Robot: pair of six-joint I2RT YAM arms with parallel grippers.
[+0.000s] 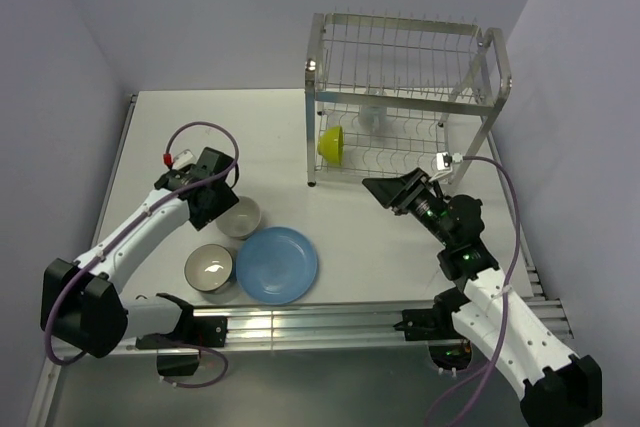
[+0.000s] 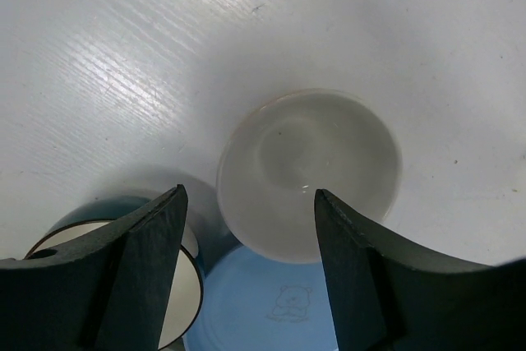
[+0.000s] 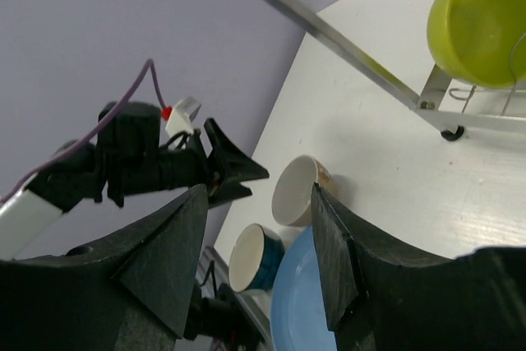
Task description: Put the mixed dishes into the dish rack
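Cream bowl (image 1: 240, 217) sits upright on counter (image 1: 180, 117), just beside blue plate (image 1: 278, 265) and dark bowl (image 1: 209, 267); dish rack (image 1: 400, 97) well apart. Left claw (image 2: 251, 203) hangs over it, jaws apart, empty; right claw (image 3: 259, 203) likewise apart. Best: straddle the rim's free side, clamp, lift straight.

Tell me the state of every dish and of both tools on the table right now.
lime-green bowl: standing on edge in the lower tier of the dish rack
pale mug: lower tier too, pose unclear
cream bowl: upright on the table, empty, under the left tool
dark bowl with white inside: upright on the table, empty
blue plate: flat on the table
left tool: open, holding nothing
right tool: open, holding nothing
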